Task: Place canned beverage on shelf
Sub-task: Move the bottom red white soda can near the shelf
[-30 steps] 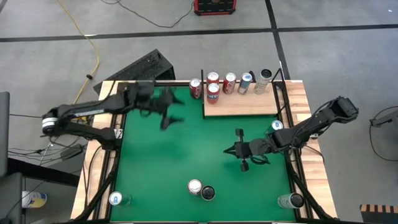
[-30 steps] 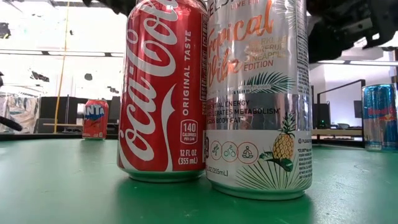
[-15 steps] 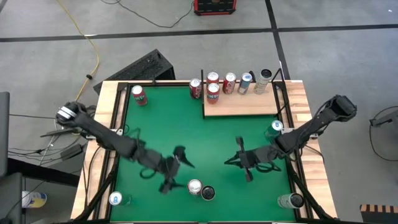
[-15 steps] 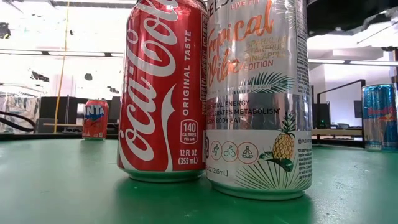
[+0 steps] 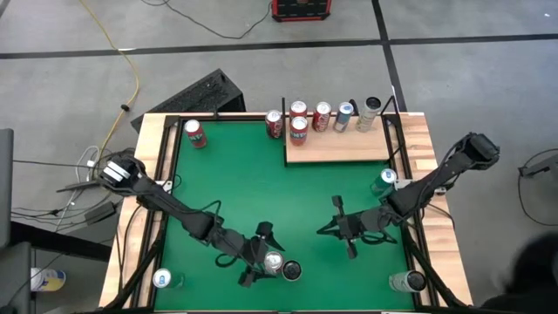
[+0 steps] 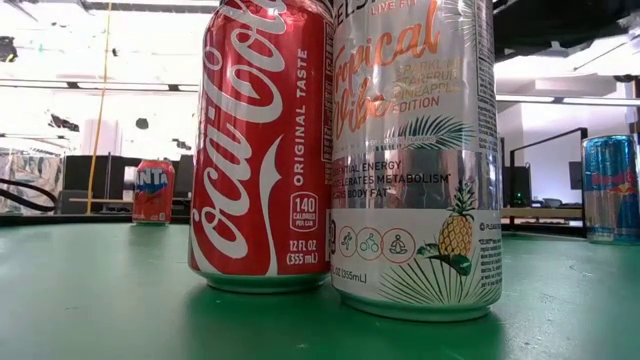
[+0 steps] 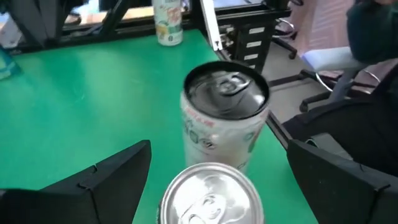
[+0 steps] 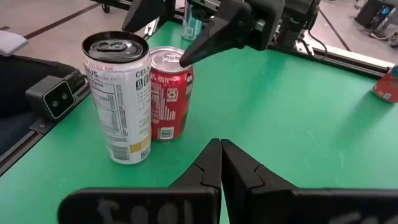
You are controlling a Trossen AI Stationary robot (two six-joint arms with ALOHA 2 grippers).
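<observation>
A red Coca-Cola can (image 5: 273,262) and a taller white can with a black top (image 5: 291,271) stand side by side on the green table near its near edge; both fill the low view (image 6: 262,150) (image 6: 415,150). My left gripper (image 5: 260,255) is open, with one finger on either side of the red can (image 7: 211,196), touching nothing I can see. My right gripper (image 5: 323,228) is shut and empty right of the table's centre, pointing toward the two cans (image 8: 221,155). The pale wood shelf (image 5: 338,148) lies at the far right, with several cans along its far edge.
A red can (image 5: 275,124) stands just left of the shelf, and a Fanta can (image 5: 193,133) stands at the far left. More cans stand at the near left corner (image 5: 161,279), the near right corner (image 5: 406,281) and the right edge (image 5: 386,179). Black rails border the green surface.
My left gripper has swept from the far left part of the table toward the near edge and now stands around the red can, fingers open. My right gripper has shifted a little toward the near edge. The cans have not moved.
</observation>
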